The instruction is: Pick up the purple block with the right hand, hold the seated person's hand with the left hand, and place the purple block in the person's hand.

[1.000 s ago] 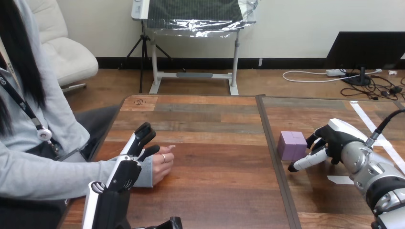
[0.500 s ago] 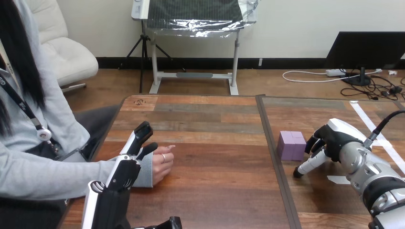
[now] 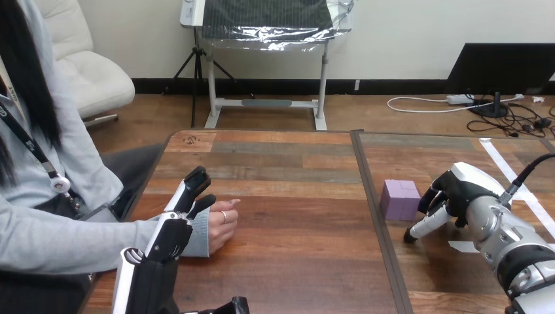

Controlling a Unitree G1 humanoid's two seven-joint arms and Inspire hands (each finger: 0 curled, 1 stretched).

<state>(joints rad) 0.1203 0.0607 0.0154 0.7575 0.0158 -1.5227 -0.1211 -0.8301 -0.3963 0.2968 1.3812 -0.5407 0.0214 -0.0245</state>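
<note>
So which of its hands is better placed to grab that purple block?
The right hand. It sits just beside the purple block at the view's right; the left hand is far off, by the person's hand.

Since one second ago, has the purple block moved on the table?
No. The purple block stays at the same spot, just right of the dark seam in the table, with the right hand beside it.

Wood-plank worktop (image 3: 281,170), brown tones, 2 panels w/ dark seam (image 3: 370,196) btwn them. White tape strip (image 3: 517,183) runs diag. across rt panel; small white scrap (image 3: 466,246) nearby.
</note>
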